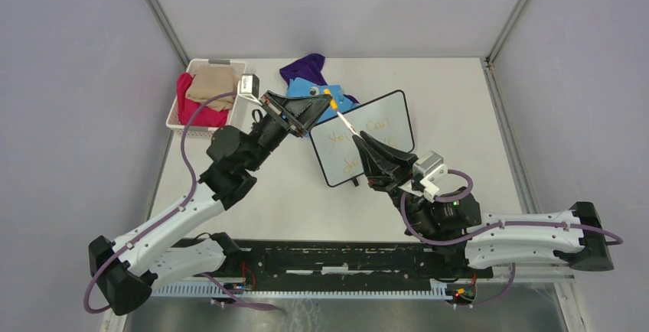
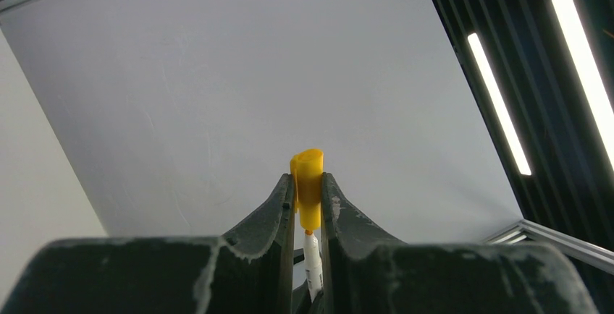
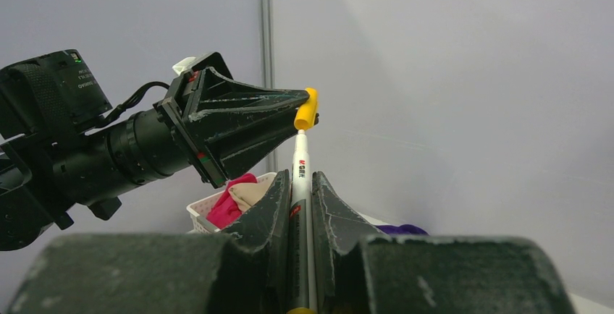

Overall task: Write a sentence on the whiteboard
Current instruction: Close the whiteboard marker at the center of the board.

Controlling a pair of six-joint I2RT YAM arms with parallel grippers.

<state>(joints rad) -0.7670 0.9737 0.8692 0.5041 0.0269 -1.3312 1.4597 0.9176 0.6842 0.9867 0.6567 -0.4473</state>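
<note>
You're pinching the yellow cap (image 3: pixel 306 109) in the left gripper (image 2: pixel 308 181) and the marker (image 3: pixel 300 176) in the right gripper (image 1: pixel 361 139). The marker is pointing at the table's far-left corner, tip at the cap's mouth, cap tilting slightly off-axis. The whiteboard (image 1: pixel 398 110) is lying mid-table beneath, the sentence (image 1: pixel 375 127) showing.

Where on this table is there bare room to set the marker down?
Widest bare patch: table right of the whiteboard, out to the right edge. Also free: between whiteboard and left arm, toward the front rail. Crowded: back left, with basket and cloths.
</note>
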